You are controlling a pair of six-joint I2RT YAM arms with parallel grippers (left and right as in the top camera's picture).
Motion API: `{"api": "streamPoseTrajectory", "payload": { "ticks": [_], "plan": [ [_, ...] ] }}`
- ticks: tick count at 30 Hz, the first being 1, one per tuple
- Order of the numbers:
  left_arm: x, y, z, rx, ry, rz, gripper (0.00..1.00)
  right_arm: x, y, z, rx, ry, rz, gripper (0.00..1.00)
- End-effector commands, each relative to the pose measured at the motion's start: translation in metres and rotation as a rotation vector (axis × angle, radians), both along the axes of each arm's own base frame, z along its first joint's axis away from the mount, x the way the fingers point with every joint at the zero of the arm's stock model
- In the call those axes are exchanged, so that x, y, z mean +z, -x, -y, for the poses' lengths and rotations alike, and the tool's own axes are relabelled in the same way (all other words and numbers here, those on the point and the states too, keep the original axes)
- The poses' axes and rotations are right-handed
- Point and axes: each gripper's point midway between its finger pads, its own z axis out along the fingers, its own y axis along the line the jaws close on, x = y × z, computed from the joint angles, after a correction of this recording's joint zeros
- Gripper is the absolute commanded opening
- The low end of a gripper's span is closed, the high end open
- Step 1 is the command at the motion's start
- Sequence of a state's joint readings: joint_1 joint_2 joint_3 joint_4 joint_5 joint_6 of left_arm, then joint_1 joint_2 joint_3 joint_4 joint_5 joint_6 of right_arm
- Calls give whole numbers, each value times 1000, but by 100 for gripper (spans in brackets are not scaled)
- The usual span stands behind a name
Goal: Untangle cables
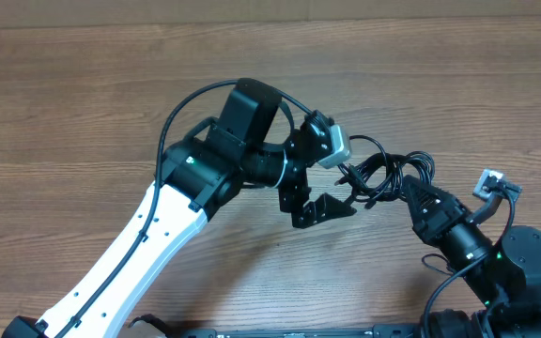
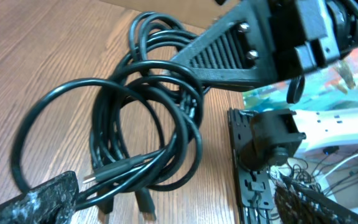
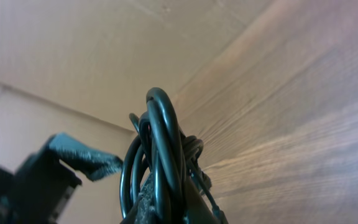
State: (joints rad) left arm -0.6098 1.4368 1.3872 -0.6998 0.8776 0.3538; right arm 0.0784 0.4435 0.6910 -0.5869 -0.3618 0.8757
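The cables (image 1: 383,172) are a tangled bundle of thin black loops held in the air right of the table's middle. My right gripper (image 1: 408,191) is shut on the bundle's right side. In the right wrist view the cables (image 3: 160,143) stand pinched between its fingers (image 3: 157,202). My left gripper (image 1: 319,213) is open just left of the bundle, with nothing in its grasp. In the left wrist view the cable loops (image 2: 135,124) hang above the wood, with small plugs (image 2: 145,204) near the lower edge. One left finger (image 2: 36,202) touches the strands at bottom left.
The table (image 1: 83,103) is bare brown wood. The right arm's base (image 1: 519,268) sits at the lower right with its wrist camera (image 1: 489,180) above it. A black slotted bracket (image 2: 253,168) and loose wiring lie beyond the table's edge in the left wrist view.
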Motion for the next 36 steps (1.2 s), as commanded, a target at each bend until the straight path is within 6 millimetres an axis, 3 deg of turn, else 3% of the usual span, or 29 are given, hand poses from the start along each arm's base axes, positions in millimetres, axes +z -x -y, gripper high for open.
{"api": "streamPoseTrajectory", "payload": {
  "ticks": [1,5,11,16,23,31,36],
  "plan": [
    [2,10,3,-75,10,66,100,10,1,2,-55,-153,-55,4],
    [-3,21,2,-154,6,134,100,9,1,2,-69,-202,-85,4],
    [-4,22,2,-188,6,201,100,10,4,-4,-38,-219,-92,4],
    [-7,17,1,-169,-11,217,100,26,1,-6,47,21,107,4],
    [3,25,2,-210,48,197,100,19,4,-7,134,303,228,4],
    [24,23,-12,-220,151,154,100,17,7,-13,220,471,328,4],
    [31,20,-19,-161,170,-25,100,21,7,-13,218,480,348,4]
  ]
}}
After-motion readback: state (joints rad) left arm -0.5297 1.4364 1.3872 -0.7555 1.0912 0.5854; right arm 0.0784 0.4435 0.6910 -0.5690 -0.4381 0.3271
